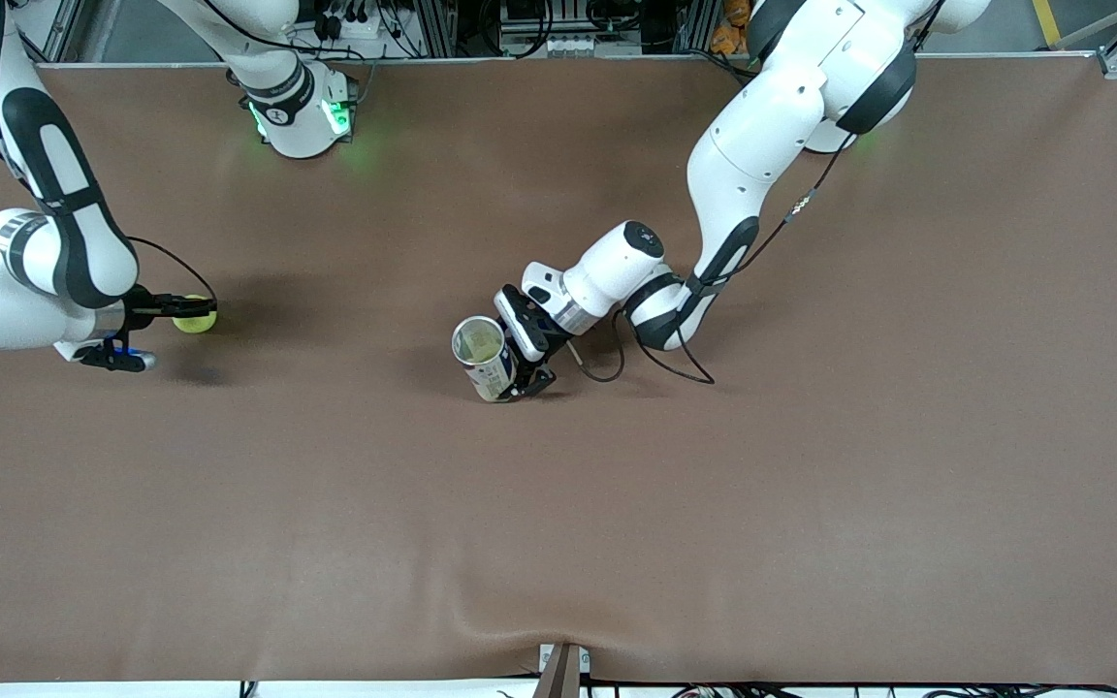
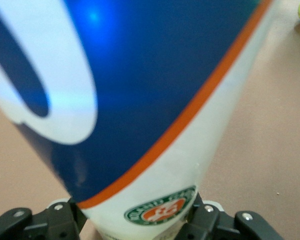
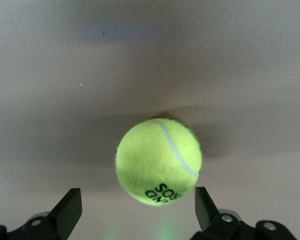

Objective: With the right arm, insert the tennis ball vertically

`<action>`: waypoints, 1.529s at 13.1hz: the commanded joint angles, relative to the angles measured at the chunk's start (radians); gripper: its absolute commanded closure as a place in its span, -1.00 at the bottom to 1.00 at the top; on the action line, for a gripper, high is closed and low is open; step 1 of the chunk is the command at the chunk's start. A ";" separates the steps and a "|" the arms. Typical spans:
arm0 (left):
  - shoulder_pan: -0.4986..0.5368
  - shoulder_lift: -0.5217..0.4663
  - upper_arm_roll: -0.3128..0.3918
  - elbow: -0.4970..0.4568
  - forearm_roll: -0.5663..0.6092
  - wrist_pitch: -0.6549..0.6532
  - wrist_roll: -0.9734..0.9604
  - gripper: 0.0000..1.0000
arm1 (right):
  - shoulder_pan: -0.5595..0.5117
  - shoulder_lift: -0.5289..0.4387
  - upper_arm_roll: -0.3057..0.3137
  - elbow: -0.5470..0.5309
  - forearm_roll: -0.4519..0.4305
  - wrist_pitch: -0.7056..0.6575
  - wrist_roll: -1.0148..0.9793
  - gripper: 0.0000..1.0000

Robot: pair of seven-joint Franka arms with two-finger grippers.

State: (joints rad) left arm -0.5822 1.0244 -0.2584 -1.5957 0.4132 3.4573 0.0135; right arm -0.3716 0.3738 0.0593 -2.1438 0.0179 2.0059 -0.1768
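Right tool at the ball, left tool holding the can

Toward the right arm's end of the worktop, the right tool sat low with its fingers spread wide on either side of the tennis ball, which rested on the brown surface, the pads apart from the felt. Near the middle of the worktop, the left tool pinched a blue-and-white can by its lower wall, the can's open mouth tilted up toward the front camera.
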 commanded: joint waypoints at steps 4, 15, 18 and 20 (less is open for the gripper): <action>0.001 0.005 0.008 -0.003 0.012 0.005 0.002 -0.53 | -0.045 0.034 0.010 -0.022 -0.015 0.072 -0.056 -1.00; -0.001 0.022 0.010 -0.003 0.013 0.005 0.005 -0.53 | -0.059 0.045 0.014 0.028 0.000 0.058 -0.076 0.34; 0.001 0.020 0.010 -0.003 0.013 0.005 0.005 -0.53 | -0.009 0.040 0.019 0.236 0.000 -0.186 -0.064 0.36; 0.001 0.020 0.010 -0.003 0.013 0.005 0.005 -0.53 | 0.038 0.039 0.020 0.359 0.002 -0.297 -0.043 0.38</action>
State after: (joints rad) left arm -0.5823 1.0250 -0.2581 -1.5960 0.4132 3.4581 0.0144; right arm -0.3798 0.4198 0.0767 -1.9029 0.0191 1.8165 -0.2416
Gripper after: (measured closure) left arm 0.233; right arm 0.339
